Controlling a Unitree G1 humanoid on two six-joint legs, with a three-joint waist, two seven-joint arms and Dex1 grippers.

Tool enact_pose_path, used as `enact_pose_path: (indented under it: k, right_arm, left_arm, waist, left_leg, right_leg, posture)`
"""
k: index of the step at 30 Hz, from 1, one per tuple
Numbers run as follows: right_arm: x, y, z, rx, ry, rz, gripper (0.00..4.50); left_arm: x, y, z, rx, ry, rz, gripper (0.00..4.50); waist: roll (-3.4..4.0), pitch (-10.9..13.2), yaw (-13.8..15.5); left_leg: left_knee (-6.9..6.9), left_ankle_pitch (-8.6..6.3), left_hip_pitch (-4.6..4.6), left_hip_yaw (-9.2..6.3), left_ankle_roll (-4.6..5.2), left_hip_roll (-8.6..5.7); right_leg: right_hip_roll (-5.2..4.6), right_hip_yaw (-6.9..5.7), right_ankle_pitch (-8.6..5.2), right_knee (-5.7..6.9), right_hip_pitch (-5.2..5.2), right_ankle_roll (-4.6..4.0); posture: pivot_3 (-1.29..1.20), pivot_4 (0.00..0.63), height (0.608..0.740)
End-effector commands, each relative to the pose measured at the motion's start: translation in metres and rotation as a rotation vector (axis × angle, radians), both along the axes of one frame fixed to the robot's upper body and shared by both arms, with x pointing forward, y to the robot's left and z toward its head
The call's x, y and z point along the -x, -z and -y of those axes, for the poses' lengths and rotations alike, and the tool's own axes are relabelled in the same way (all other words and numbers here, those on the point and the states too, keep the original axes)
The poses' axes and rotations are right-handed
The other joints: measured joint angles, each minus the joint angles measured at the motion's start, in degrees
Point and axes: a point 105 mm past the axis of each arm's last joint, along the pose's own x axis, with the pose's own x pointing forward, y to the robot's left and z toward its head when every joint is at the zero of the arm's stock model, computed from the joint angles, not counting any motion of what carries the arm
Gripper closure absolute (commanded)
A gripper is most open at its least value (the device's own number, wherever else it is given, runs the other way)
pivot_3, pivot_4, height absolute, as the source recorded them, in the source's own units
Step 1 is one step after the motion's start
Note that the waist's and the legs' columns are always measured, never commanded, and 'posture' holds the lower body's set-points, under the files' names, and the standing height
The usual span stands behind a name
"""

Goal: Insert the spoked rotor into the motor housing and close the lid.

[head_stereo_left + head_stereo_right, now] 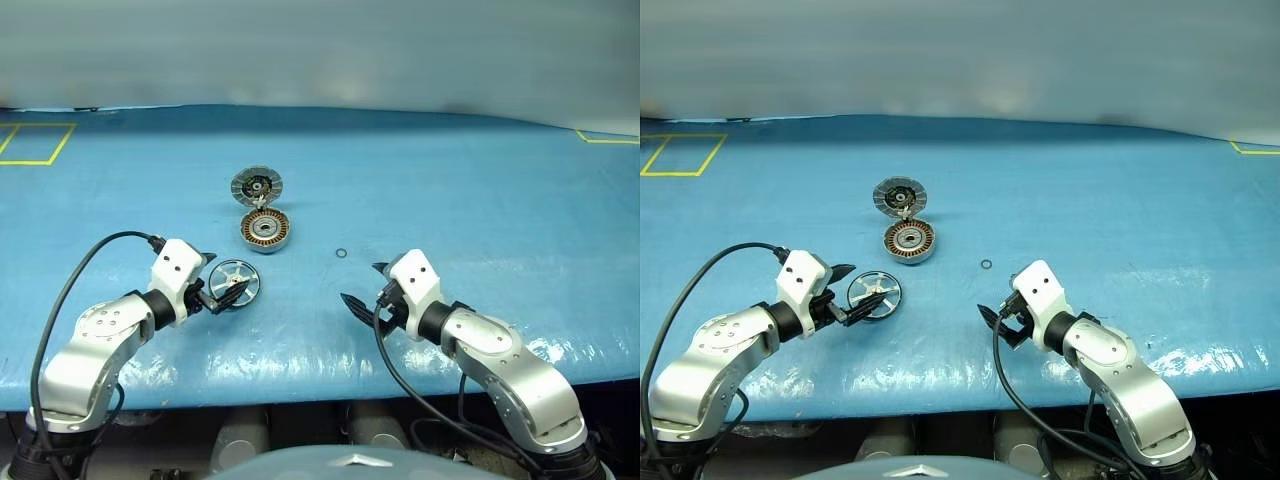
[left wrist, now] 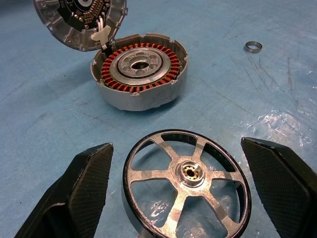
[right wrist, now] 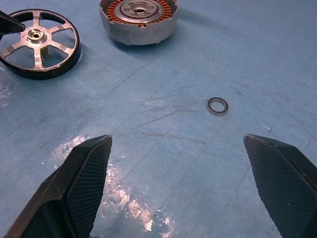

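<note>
Spoked rotor [image 2: 187, 189] lies flat between the wide left claw [image 1: 222, 287]; right claw [image 1: 1000, 319] wide over bare mat.

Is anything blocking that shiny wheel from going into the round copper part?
Nothing visible does. The spoked rotor lies between the open left gripper's fingers, with bare blue table between it and the motor housing, whose lid is swung open.

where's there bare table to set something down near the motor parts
Bare blue table runs right of the small metal ring, above the right hand. More lies left of the open ribbed grey lid and copper-wound grey motor housing. Crowded: the housing, the shiny spoked silver rotor and the open left hand around it.
</note>
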Motion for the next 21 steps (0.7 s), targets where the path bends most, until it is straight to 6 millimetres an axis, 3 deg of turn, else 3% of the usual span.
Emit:
enact_pose_path:
  k: [1,21]
  right_arm:
    - [-0.0006,-0.0084,-0.0028,-0.001,-0.014,0.043,0.01]
    - [-0.0032,-0.0081,-0.0027,0.008,-0.004,0.053,0.01]
  left_arm:
    - [-0.002,-0.0052,-0.0004,-0.013,-0.004,0.03,0.0]
    - [-0.0041,-0.0049,-0.0014,-0.027,0.001,0.026,0.0]
  waist:
    - [0.0,0.0,0.0]
    - [0.0,0.0,0.0]
  left_leg:
    - [0.0,0.0,0.0,0.0,0.0,0.0]
    - [0.01,0.0,0.01,0.0,0.0,0.0]
  right_leg:
    - [0.0,0.0,0.0,0.0,0.0,0.0]
    - [0.0,0.0,0.01,0.01,0.01,0.01]
  posture:
    - [0.0,0.15,0.74]
    - [0.0,0.15,0.74]
